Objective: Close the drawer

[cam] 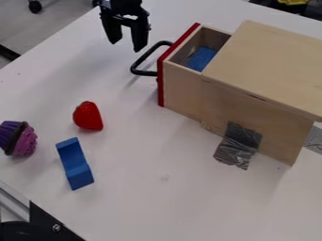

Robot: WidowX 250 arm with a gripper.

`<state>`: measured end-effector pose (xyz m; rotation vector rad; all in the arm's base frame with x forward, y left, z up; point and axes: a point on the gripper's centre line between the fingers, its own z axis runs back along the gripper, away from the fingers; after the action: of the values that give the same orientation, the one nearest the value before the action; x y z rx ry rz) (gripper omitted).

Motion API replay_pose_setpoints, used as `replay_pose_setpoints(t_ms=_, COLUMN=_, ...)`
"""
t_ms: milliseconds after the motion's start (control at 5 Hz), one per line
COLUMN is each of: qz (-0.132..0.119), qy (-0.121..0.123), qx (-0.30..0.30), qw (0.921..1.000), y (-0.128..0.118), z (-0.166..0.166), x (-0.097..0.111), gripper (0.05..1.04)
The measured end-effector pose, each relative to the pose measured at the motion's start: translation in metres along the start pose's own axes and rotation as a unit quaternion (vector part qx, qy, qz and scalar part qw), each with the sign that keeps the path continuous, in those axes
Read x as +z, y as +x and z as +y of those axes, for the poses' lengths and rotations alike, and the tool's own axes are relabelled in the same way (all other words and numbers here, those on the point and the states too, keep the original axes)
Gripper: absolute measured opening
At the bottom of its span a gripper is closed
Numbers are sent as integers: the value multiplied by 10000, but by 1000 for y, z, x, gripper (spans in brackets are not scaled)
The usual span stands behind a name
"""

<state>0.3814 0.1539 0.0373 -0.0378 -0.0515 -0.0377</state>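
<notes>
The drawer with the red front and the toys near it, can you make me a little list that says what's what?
drawer: partly open
handle: black, on the red front
inside drawer: something blue
box: wooden, gray tape on its side
toys on table: red strawberry, purple-and-pink cupcake, blue block with a dip in it
robot: black gripper near the handle, fingers apart, holding nothing
</notes>
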Motion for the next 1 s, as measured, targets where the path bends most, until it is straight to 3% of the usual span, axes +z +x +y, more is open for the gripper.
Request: replay_pose_setpoints(t_ms=1000, qz=33, qy=-124, qx=-108, qw=9999, y=-2, z=-7, x=-6, gripper=997)
